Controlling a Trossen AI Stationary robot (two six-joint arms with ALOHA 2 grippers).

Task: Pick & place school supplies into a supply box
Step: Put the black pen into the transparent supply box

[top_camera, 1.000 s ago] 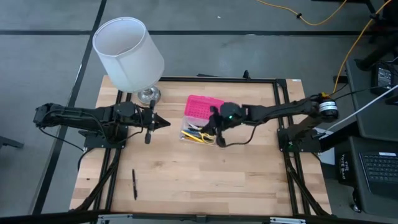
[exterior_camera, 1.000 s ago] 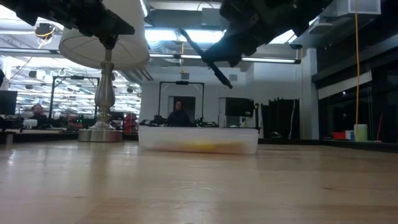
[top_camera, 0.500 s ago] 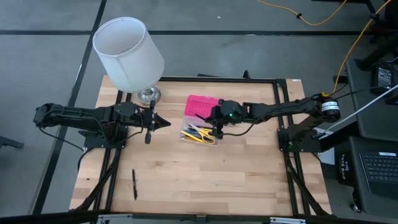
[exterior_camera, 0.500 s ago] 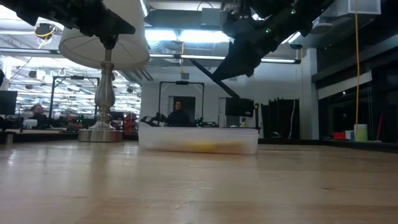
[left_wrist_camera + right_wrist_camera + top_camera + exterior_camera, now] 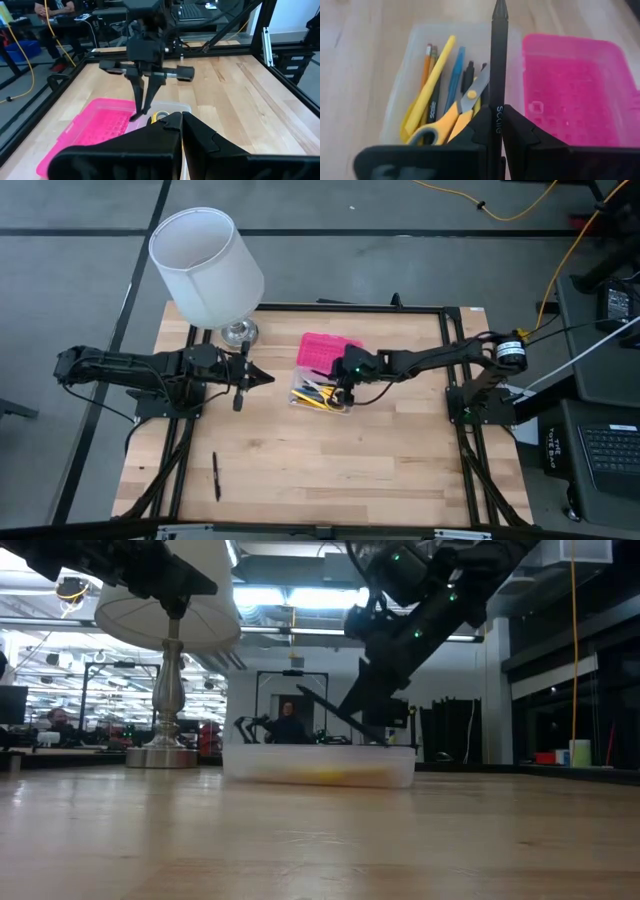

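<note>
Black pen (image 5: 498, 75), lettering readable, is sitting clamped in the right tool (image 5: 492, 131), clear case base (image 5: 405, 80) just beneath; left tool (image 5: 262, 378) is staying closed.

Overhead, table-level, two wrist views

Robotics lab or workshop, wooden table (image 5: 300, 460) on a black metal frame (image 5: 455, 395), yellow cables (image 5: 500, 205) on grey floor beyond the table, monitors and test rigs (image 5: 290, 705) behind it, seated people (image 5: 288, 724) there, desk with keyboard (image 5: 610, 448) beside the table
</note>
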